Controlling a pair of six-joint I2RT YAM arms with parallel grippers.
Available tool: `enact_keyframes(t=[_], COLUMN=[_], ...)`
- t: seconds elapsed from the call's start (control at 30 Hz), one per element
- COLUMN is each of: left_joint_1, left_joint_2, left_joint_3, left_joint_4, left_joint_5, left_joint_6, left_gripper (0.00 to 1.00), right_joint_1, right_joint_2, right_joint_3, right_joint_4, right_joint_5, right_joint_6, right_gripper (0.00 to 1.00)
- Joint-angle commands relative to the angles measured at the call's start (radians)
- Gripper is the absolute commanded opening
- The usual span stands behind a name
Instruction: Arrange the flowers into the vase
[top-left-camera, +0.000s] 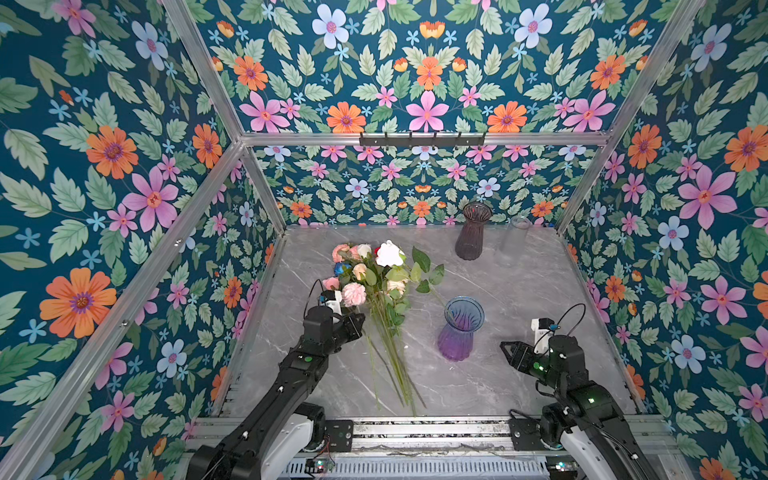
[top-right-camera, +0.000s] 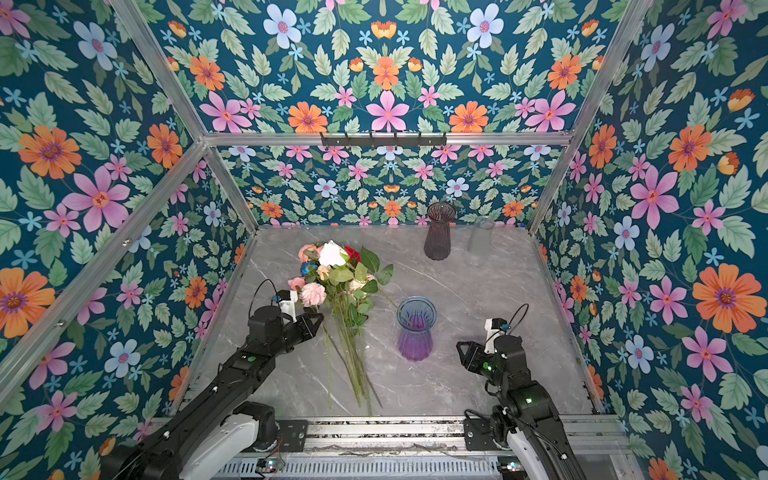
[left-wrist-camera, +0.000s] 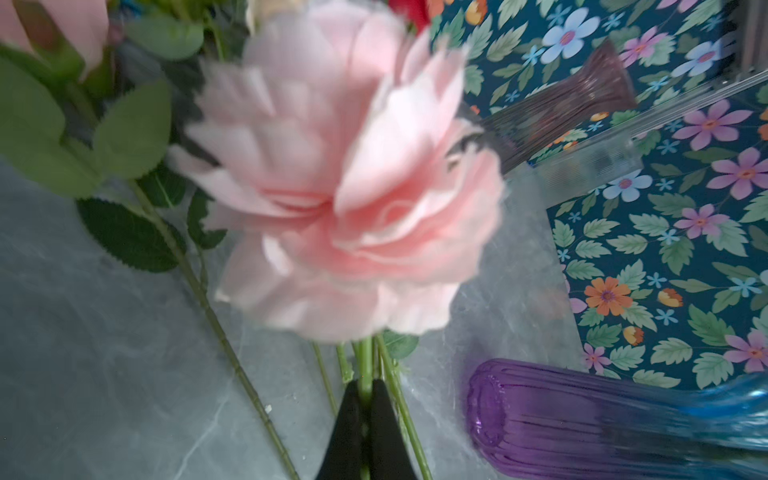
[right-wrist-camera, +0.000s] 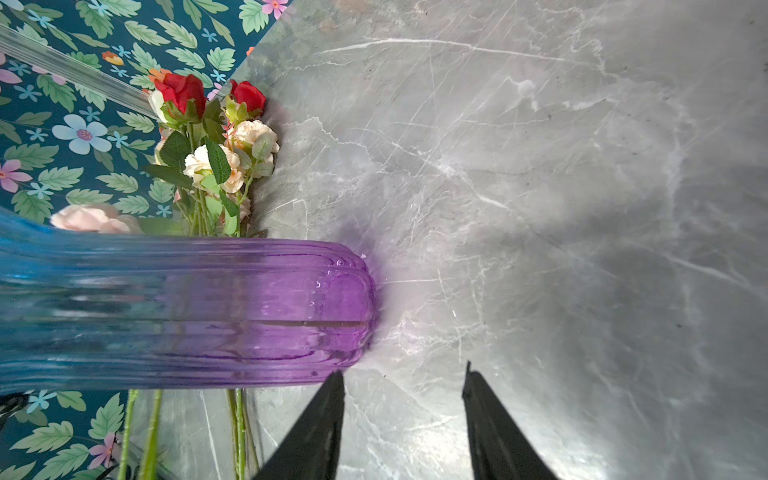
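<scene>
While right fingers (right-wrist-camera: 311, 436) gape — left fingers (left-wrist-camera: 345, 436) pinch stem (left-wrist-camera: 365, 361).

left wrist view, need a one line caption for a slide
Left tool shut on the stem of a pink peony, purple-and-blue vase close by on the grey marble table.

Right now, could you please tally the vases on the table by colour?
blue-purple vase: 1
dark purple vase: 1
clear vase: 1
Total: 3
</scene>
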Motion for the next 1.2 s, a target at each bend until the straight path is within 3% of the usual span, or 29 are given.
enact_keyframes(t=[0.0,0.37,0.9,1.03,1.17], left_joint_1=[0.001,0.001,0.001,0.001,0.001], left_joint_2=[-0.059,-0.125,0.066,0.085,0.112], left_joint_3=[0.046,0.164,0.461,0.453,0.306], left_joint_4=[-0.110,-0.200,-0.216,-0.205,-0.103], left_joint_5=[-0.040,-0.048,0.012,0.011,-0.006], left_joint_6=[0.041,0.069,0.157,0.165,0.152], left_gripper=[0.00,0.00,0.00,0.00,0.00], right_joint_1=[0.001,0.001,0.001,0.001,0.001], right_joint_2=[-0.001,-0.001,-0.013,-0.015,-0.018], right_joint_3=[0.000,-0.001,-0.001,-0.002,-0.002], right_joint_4=[0.001,0.000,-0.003,-0.005,-0.006], right_joint_5=[-0.002,-0.004,-0.002,-0.002,-0.002], right_joint_6=[-0.007,-0.007,-0.007,-0.006,-0.007], right_gripper=[0.48,0.48,0.48,0.48,0.48])
